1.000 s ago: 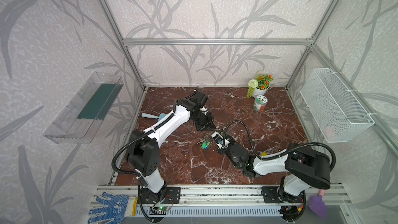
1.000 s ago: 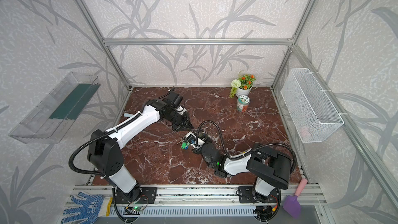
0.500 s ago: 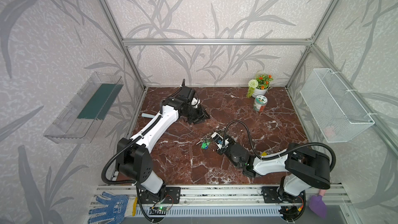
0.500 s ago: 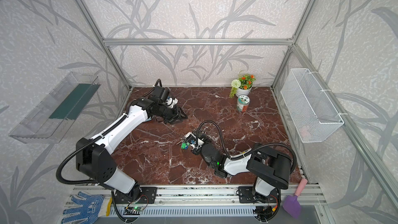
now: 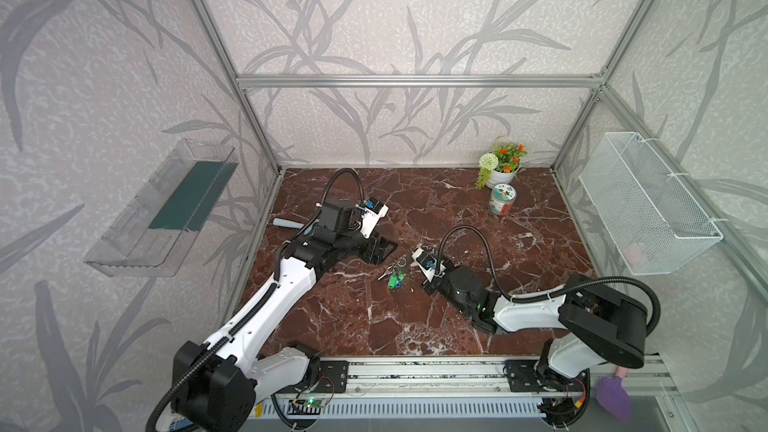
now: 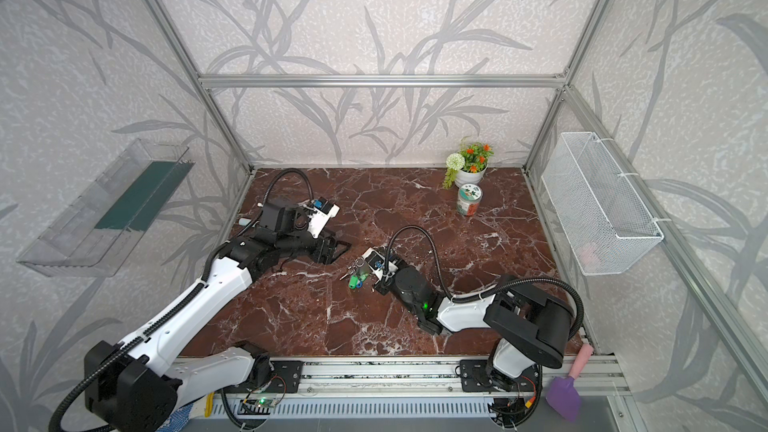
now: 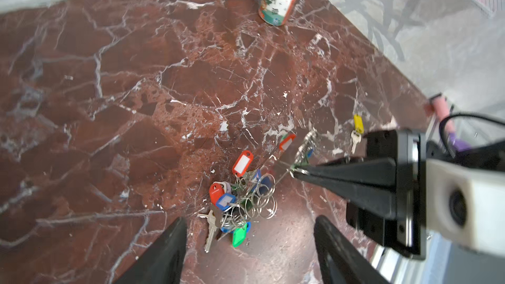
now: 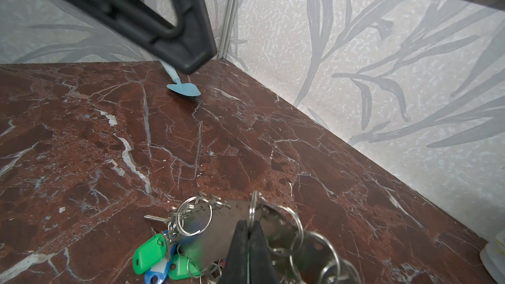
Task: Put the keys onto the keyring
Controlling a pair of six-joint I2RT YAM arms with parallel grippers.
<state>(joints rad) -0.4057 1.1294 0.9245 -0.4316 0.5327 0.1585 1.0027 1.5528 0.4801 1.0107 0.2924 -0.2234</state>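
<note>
purple trowel [image 6: 564, 401]: off the table [image 5: 353, 326], at the near right corner by the front rail.
keys [image 7: 358, 123]: silvery, on a yellow tag, flat on the table to the right of the heap and a little nearer, close by the right arm's wrist; apart from the hoop, and neither gripper touches them.
right gripper [image 7: 296, 172]: fingers pressed together, pinching the thin wire of the keyring.
keyring [image 8: 253, 200]: mid-table, held at one spot of its hoop; most of its tagged keys [image 7: 237, 209], red, blue and green, lie heaped on the table.
left gripper [image 5: 380, 251]: jaws spread wide, holding nothing, low over the table just left of the heap and a little farther back.
blue spade [image 8: 183, 90]: on the table at the far left, near the wall.
jar [image 5: 502, 200]: upright, far right.
flower pot [image 5: 500, 170]: just behind the jar, by the back wall.
</note>
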